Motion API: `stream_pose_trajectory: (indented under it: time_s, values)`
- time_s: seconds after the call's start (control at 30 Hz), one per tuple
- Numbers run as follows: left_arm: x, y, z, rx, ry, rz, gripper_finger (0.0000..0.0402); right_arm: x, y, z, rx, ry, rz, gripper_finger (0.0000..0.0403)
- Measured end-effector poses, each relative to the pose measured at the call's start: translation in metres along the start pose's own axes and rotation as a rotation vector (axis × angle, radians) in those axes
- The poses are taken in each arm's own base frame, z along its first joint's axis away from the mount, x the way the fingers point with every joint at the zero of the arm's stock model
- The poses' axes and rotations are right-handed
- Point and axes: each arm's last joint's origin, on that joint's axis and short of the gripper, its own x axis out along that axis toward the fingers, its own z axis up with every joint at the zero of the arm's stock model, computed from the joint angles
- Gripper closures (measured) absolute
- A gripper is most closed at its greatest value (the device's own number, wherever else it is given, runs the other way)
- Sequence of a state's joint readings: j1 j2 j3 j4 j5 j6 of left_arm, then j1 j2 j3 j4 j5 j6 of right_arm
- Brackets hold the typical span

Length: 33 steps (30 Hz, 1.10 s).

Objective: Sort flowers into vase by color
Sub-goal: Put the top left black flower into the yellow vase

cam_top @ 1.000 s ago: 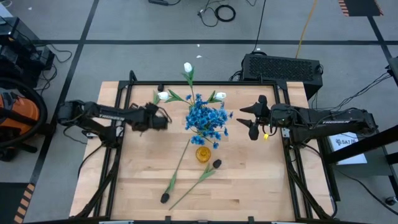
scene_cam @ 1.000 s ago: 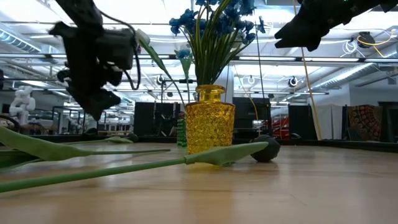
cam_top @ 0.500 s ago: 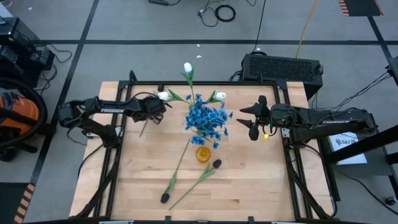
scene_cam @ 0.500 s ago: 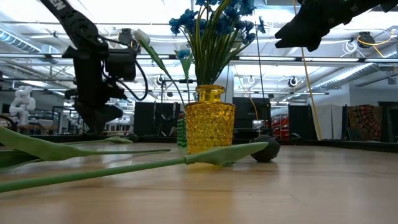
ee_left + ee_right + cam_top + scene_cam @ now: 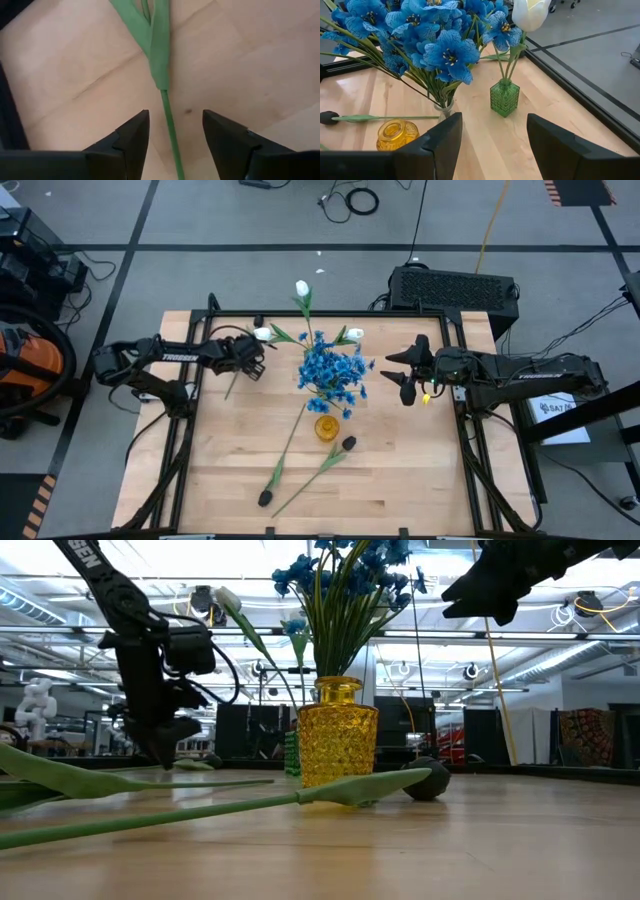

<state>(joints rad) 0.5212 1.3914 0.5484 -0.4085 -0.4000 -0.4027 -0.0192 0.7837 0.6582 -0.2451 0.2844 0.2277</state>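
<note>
A dark-budded flower [image 5: 262,334] lies flat on the table at the far left, its green stem [image 5: 167,115] running toward the near edge. My left gripper [image 5: 172,117] points steeply down over that stem, open, one finger on each side and touching nothing. Blue flowers [image 5: 333,370] stand in a clear vase [image 5: 442,107]. A white tulip [image 5: 530,12] stands in a green vase [image 5: 504,97]. The yellow vase [image 5: 326,427] holds nothing. Two dark-budded flowers [image 5: 347,444] [image 5: 265,498] lie on the table near it. My right gripper [image 5: 400,376] hovers open, high at the right.
A black frame [image 5: 330,313] runs along the table's far edge and sides. Another white tulip [image 5: 302,288] reaches past the far edge. The long stems [image 5: 150,815] of the lying flowers cross the table's near middle. Bare wood [image 5: 410,470] lies at the near right.
My left gripper has swung toward the table's far edge and sunk close to the tabletop, tipping more steeply downward, and now stands over the lying dark-budded flower's stem. Its fingers have stayed open. The flowers and vases have kept still.
</note>
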Motion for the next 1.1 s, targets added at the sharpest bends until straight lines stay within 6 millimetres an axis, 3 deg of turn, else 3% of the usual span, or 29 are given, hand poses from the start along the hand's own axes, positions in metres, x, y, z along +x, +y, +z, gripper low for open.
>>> stream_pose_trajectory:
  time_s: [0.43,0.8,1.1]
  values:
    - [0.005,0.009,0.005,-0.041,0.038,-0.078,0.0339,0.000,0.000,0.000,0.000,0.000,0.003,0.0188]
    - [0.017,0.005,0.005,-0.009,0.056,-0.044,0.0350,0.000,0.000,0.000,-0.001,0.001,0.003,0.0188]
    - [0.014,0.005,0.006,0.009,0.032,-0.054,0.0394,0.000,0.000,0.000,-0.004,0.000,0.003,0.0188]
